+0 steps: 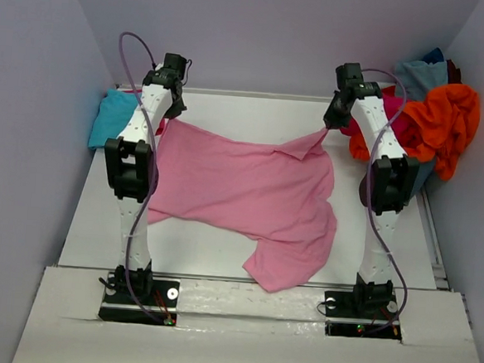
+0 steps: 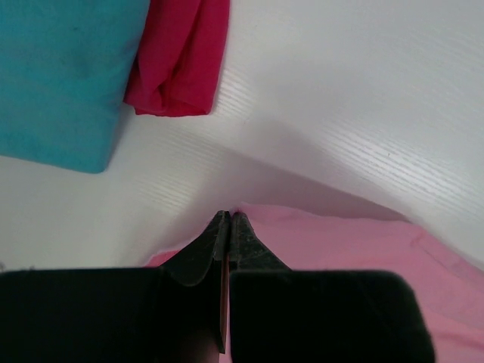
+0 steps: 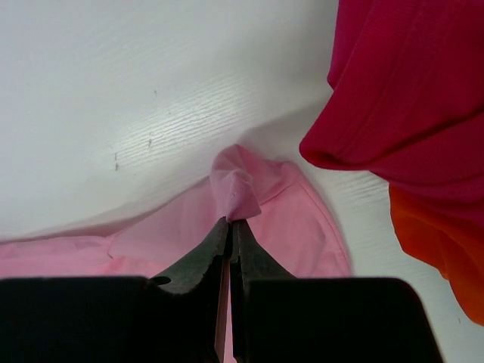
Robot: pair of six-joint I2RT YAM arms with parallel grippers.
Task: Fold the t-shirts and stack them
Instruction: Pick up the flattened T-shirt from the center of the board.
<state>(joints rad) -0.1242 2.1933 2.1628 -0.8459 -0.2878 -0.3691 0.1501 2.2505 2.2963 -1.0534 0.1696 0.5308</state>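
A light pink t-shirt (image 1: pixel 241 194) hangs stretched between my two grippers over the white table (image 1: pixel 220 251), its lower part draped toward the near edge. My left gripper (image 1: pixel 168 116) is shut on its far left corner, and the pink cloth (image 2: pixel 340 249) shows past the pinched tips (image 2: pixel 229 215). My right gripper (image 1: pixel 330 125) is shut on the far right corner, where a pink fold (image 3: pixel 238 189) sticks out above the tips (image 3: pixel 231 221). A turquoise t-shirt (image 1: pixel 112 118) (image 2: pixel 60 76) with a magenta one (image 2: pixel 181 57) beside it lies at the far left.
A heap of t-shirts lies at the far right: orange (image 1: pixel 446 121), magenta (image 3: pixel 408 91) and grey-blue (image 1: pixel 420 76). Pale lavender walls close in left, right and behind. The table's right rail (image 1: pixel 433 236) runs beside the right arm.
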